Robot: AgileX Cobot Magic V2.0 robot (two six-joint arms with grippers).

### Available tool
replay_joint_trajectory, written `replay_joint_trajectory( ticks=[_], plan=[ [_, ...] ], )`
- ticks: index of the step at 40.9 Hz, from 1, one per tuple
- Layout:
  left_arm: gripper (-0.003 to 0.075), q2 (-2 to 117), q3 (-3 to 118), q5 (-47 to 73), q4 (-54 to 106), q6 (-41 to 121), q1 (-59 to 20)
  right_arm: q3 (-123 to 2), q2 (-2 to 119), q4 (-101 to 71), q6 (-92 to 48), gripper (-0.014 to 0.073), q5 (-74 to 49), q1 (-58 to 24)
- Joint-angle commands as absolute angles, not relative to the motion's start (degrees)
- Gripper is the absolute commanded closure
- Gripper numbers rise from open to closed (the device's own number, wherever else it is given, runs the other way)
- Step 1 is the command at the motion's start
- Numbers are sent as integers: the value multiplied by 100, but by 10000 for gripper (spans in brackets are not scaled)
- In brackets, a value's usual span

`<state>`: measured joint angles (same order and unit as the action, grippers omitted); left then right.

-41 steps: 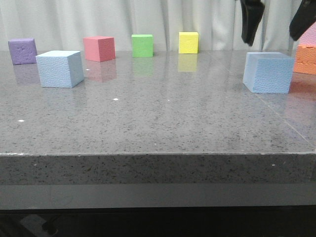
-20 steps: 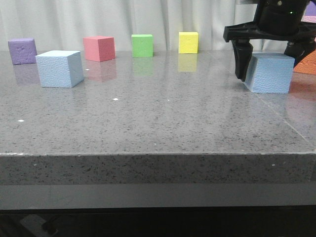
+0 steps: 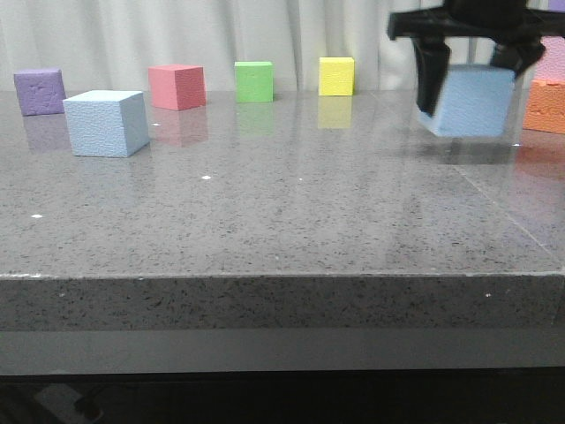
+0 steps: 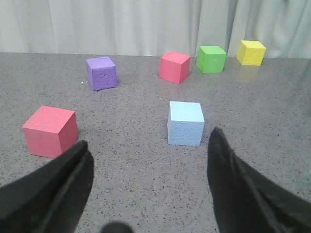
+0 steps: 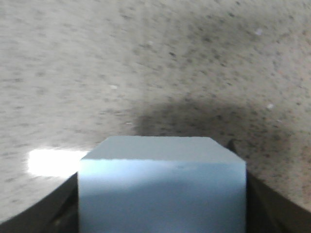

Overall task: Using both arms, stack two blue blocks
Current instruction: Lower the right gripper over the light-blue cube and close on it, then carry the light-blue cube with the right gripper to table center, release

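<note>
One pale blue block (image 3: 108, 122) rests on the table at the left; it also shows in the left wrist view (image 4: 185, 123), ahead of my open, empty left gripper (image 4: 150, 160). My right gripper (image 3: 472, 66) is shut on the second blue block (image 3: 470, 100) and holds it a little above the table at the right. In the right wrist view that block (image 5: 163, 187) fills the space between the dark fingers (image 5: 60, 206), with its shadow on the table below. The left gripper is out of the front view.
Along the back stand a purple cube (image 3: 40, 91), a pink-red cube (image 3: 178, 86), a green cube (image 3: 254, 80) and a yellow cube (image 3: 336, 75). An orange cube (image 3: 547, 106) sits at the far right. Another red cube (image 4: 50, 131) lies near the left gripper.
My right gripper came down around the right blue block, shut on it and has lifted it off the table. The left blue block has not moved.
</note>
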<state>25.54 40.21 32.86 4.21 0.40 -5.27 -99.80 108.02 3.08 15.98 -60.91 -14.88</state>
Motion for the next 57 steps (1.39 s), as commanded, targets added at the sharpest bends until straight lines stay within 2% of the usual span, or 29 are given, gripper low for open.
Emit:
replay_joint_trajectory(
  ticks=[1,13,22,25,33,39,47,57],
  plan=[
    [229,2639,4182,2858,442,0,-575,-10390,10496,292,1704,143,-6076,-1798],
    [229,2639,4182,2858,442,0,-575,-10956,10965,754,2833,143,-6094,-2721],
    [229,2639,4182,2858,442,0,-575,-11444,11510,770,3340,139,-6087,-3016],
    [229,2639,4182,2858,442,0,-575,-11519,11629,775,3349,113,-6069,-3029],
    [229,2639,4182,2858,442,0,-575,-11530,11666,678,3349,-57,-5836,-3029],
    [229,2639,4182,2858,442,0,-575,-11636,11622,589,3336,-62,-5788,-3029],
    [229,2639,4182,2858,442,0,-575,-11634,11196,528,2473,-62,-6119,-3029],
    [229,2639,4182,2858,442,0,-575,-11591,10063,85,580,-62,-6632,-3029]
  ],
)
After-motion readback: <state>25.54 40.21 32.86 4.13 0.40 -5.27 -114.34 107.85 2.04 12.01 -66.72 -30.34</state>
